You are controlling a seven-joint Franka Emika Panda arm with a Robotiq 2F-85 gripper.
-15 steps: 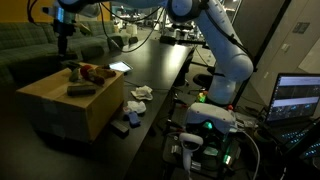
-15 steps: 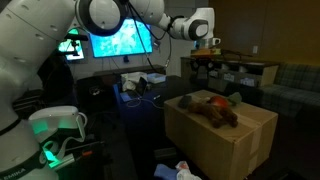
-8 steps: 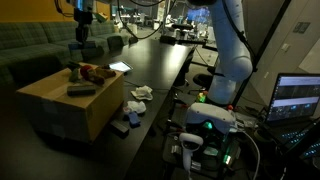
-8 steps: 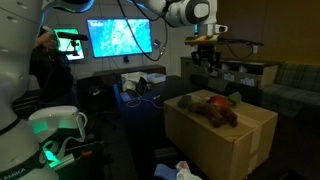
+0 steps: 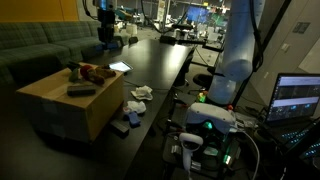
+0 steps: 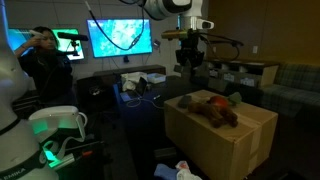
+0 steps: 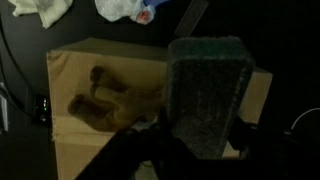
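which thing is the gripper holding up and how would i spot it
Find the big cardboard box; the gripper hangs high above it. Clamped in it is a fuzzy grey-green rectangular block, flat-faced and squared off, unlike the lumpy brown plush toy lying on the box top.

- Block (image 7: 205, 95): dark grey-green and rectangular, with a rough, sponge-like face.
- It is held flat, its long axis level, clamped in the hand (image 7: 200, 150).
- It hangs in the air well above the box (image 7: 70, 80), touching nothing on it.
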